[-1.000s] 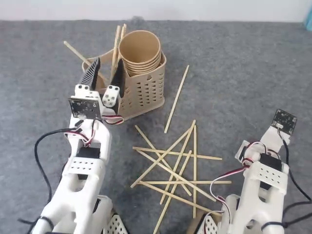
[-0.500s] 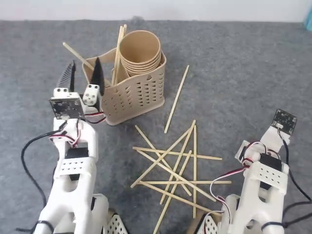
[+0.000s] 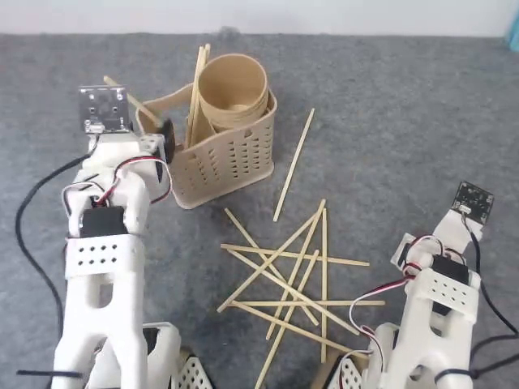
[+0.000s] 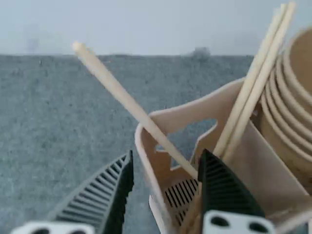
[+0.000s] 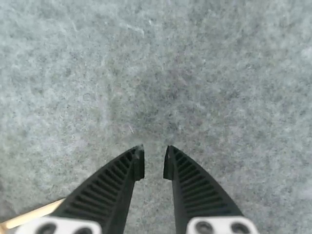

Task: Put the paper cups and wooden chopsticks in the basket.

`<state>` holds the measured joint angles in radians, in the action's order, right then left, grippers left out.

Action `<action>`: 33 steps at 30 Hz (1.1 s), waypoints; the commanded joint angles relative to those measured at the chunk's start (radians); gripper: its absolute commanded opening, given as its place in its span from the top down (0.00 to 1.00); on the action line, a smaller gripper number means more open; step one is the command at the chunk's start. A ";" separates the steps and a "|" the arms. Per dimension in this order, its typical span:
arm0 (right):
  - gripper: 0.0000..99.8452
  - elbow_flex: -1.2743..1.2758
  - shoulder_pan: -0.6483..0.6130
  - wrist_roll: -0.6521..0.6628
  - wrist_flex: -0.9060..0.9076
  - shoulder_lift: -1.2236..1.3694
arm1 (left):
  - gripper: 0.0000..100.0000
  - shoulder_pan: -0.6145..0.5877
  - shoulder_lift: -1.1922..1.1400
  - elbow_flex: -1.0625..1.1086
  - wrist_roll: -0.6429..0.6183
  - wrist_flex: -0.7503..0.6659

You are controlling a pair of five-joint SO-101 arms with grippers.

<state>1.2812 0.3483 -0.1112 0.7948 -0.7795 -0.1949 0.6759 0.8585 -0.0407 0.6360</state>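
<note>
The tan perforated basket point(image 3: 231, 158) holds a stack of paper cups point(image 3: 233, 81) and upright wooden chopsticks point(image 3: 197, 85); one chopstick point(image 3: 122, 85) leans out over its left rim. My left gripper point(image 4: 165, 170) is open at the basket's left end, and the basket's rim point(image 4: 146, 146) and the leaning chopstick point(image 4: 122, 97) lie between its fingers. The cups point(image 4: 297, 92) sit just beyond. Several loose chopsticks point(image 3: 292, 267) lie crossed on the carpet, and one more point(image 3: 294, 162) lies beside the basket. My right gripper point(image 5: 153, 161) hangs over bare carpet with its fingers nearly together, holding nothing.
Grey carpet covers the whole table. The right arm point(image 3: 438, 284) is folded at the front right, beside the chopstick pile. A chopstick end point(image 5: 29, 214) shows near the right gripper. The left arm point(image 3: 101, 243) stands tall at the front left.
The left arm has swung left from over the basket and lowered its gripper, staying open. The right arm has not moved.
</note>
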 commanded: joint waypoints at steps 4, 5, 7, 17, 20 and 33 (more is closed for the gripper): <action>0.92 -0.009 -0.018 -0.005 -0.022 -0.010 | 0.83 -0.009 0.091 0.131 -0.006 0.089; 0.92 -0.009 -0.028 -0.005 -0.022 -0.010 | 0.86 -0.020 0.140 0.179 -0.006 0.075; 0.92 -0.006 -0.041 -0.005 -0.022 -0.010 | 0.88 -0.046 0.253 0.275 -0.008 0.040; 0.92 -0.006 -0.039 -0.003 -0.021 -0.012 | 0.88 -0.284 0.730 0.472 0.097 0.315; 0.92 -0.006 -0.039 -0.003 -0.012 -0.016 | 0.88 -0.296 0.816 0.553 0.160 0.371; 0.92 -0.005 -0.047 -0.003 -0.010 -0.010 | 0.88 -0.166 0.809 0.550 0.172 0.244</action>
<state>1.2812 0.3130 -0.1112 0.7948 -0.7795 -0.4158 1.5766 1.5106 0.1020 0.9244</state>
